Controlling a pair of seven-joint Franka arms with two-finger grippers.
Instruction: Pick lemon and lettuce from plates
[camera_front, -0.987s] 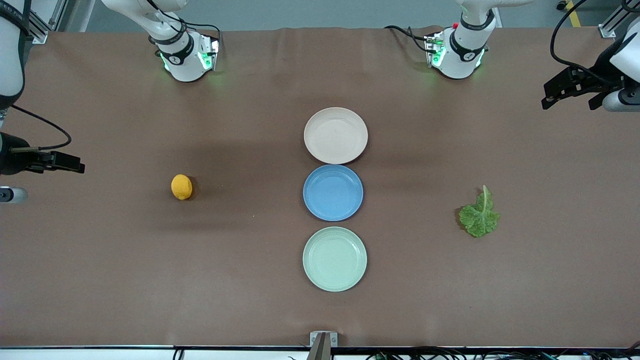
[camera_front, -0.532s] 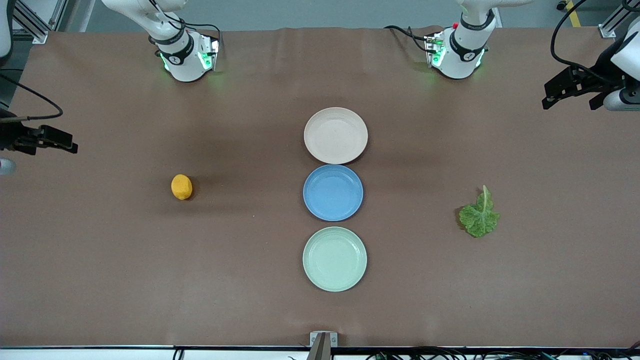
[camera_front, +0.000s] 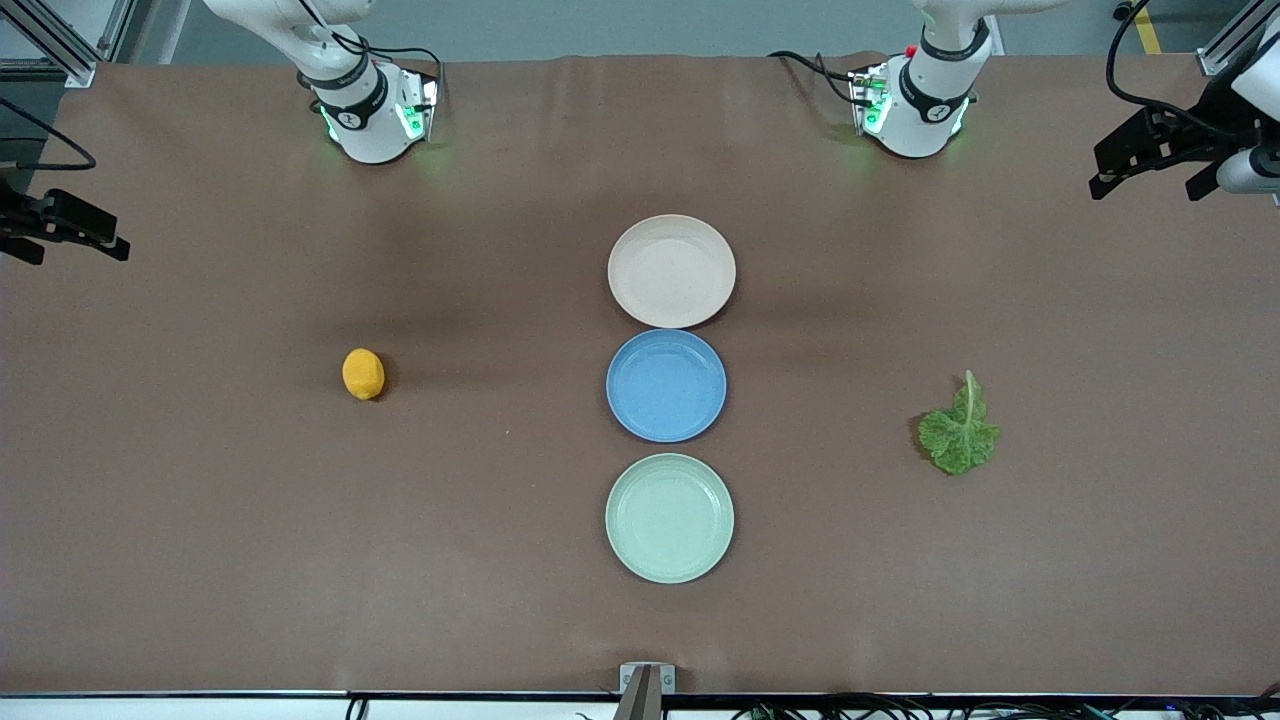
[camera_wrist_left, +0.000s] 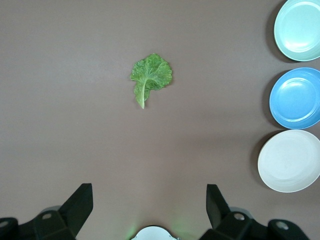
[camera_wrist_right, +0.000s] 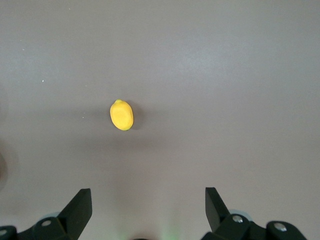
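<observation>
A small orange-yellow oval lemon (camera_front: 363, 374) lies on the bare brown desk (camera_front: 300, 560), toward the right arm's end and about midway between the robots' edge and the front camera's edge. A single crinkled green lettuce leaf with a pale stem rib (camera_front: 958, 431) lies flat on the desk toward the left arm's end. Neither is on a plate.

Three round shallow plates run in a row across the middle of the desk, all with nothing on them: a pale pink-beige plate (camera_front: 671, 270) nearest the robots' edge, a blue plate (camera_front: 666, 385) touching it, and a pale mint green plate (camera_front: 669, 517) nearest the front camera.

The right gripper (camera_front: 62, 228) hangs in the air at the right arm's end of the desk, its jaws wide apart and holding nothing. The left gripper (camera_front: 1150, 158) hangs at the corner by the left arm's end and the robots' edge, also wide open with nothing in it.

Over the last second the right gripper has drawn away from the lemon toward the robots' edge and the end of the desk; the left gripper has lifted slightly the same way. The lemon, lettuce and plates have not moved. Both arms retreating from unloaded plates suggests the picking is finished.
</observation>
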